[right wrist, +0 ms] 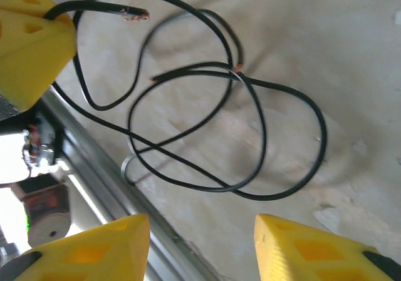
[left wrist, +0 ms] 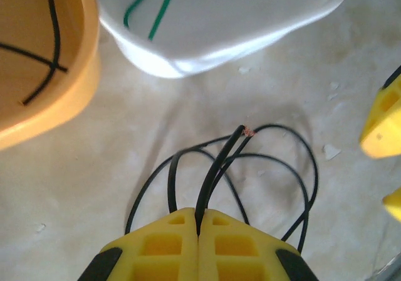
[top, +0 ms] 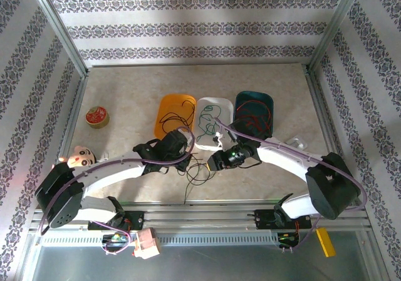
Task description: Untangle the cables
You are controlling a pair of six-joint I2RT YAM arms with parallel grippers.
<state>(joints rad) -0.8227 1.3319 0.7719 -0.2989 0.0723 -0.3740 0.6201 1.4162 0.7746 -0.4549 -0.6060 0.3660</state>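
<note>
Cables (top: 207, 121) are lying sorted in trays (top: 170, 102) — left end effector (left wrist: 198, 221) is pinching the leftover black tangle (left wrist: 216, 165), right end effector (right wrist: 197, 226) hovering half-open.

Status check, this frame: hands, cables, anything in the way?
Left hand shut on black cable. Right hand open over the tangled black loops. White tray just beyond, not touching.

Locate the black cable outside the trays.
In the left wrist view, the black cable is pinched in the left tool, looping on the table near the white tray.
</note>
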